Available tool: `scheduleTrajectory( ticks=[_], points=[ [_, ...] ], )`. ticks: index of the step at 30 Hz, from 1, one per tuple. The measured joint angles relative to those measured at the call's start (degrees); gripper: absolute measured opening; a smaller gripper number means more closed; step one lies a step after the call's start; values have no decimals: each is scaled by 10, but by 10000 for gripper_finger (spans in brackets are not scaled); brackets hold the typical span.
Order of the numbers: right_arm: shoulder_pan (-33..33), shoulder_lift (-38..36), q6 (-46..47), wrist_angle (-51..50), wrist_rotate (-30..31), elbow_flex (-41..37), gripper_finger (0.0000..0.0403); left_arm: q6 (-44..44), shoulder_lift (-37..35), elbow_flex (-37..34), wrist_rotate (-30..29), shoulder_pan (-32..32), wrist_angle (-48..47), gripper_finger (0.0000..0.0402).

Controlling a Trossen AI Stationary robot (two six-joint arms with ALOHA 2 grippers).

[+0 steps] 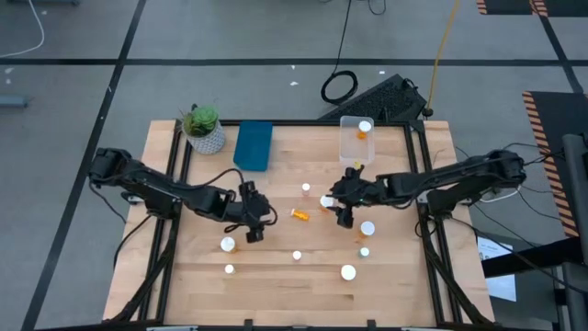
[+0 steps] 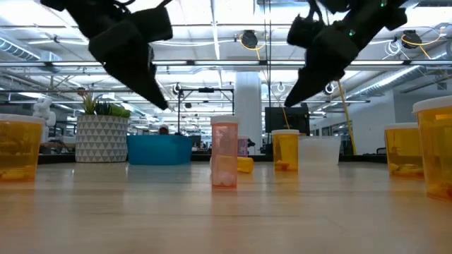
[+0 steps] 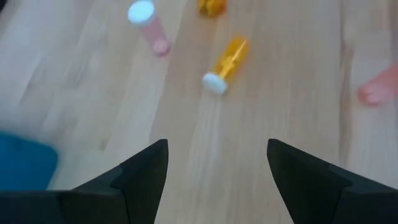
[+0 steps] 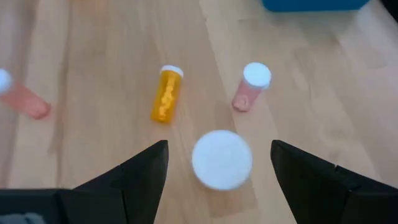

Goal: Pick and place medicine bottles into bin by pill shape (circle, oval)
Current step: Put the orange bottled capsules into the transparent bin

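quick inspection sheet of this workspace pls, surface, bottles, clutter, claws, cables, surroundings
surface: wooden table, nothing spilled seen
job's things: medicine bottles scattered across the middle and near edge; one orange bottle lies on its side; one bottle sits in the clear bin; blue bin looks empty
clutter: potted plant at the far left corner
claws: left claw open, above the table; right claw open, over a white-capped bottle
cables: black coil on the floor behind the table
surroundings: large black object on the floor

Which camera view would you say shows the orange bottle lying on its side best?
The right wrist view: the toppled orange bottle shows whole, cap and pills visible. The left wrist view shows it blurred, the high view tiny, and the low view only part behind a pink bottle.
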Motion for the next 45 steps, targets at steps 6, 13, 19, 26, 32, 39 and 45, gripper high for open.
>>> scheduleTrajectory(
  ticks=[6, 13, 19, 26, 32, 39, 45],
  points=[
    [-14, 46, -3, 21, -1, 0, 279, -5, -7, -2, -17, -17, -12, 273],
    [-30, 79, -8, 36, -19, 0, 279, 0, -7, -1, -25, -19, 9, 273],
    [-42, 101, -10, 46, -48, 0, 279, 8, -7, -1, -26, -19, 24, 273],
    [-47, 106, -25, 63, -76, 0, 261, 11, -7, -1, -27, -19, 35, 273],
    [-52, 106, -24, 59, -76, 0, 213, 8, -7, -1, -29, -20, 39, 273],
    [-52, 105, -21, 58, -76, 0, 214, 8, -7, -2, -29, -30, 49, 273],
    [-53, 81, -19, 51, -77, 0, 220, 26, -7, -35, -24, -31, 139, 273]
  ],
)
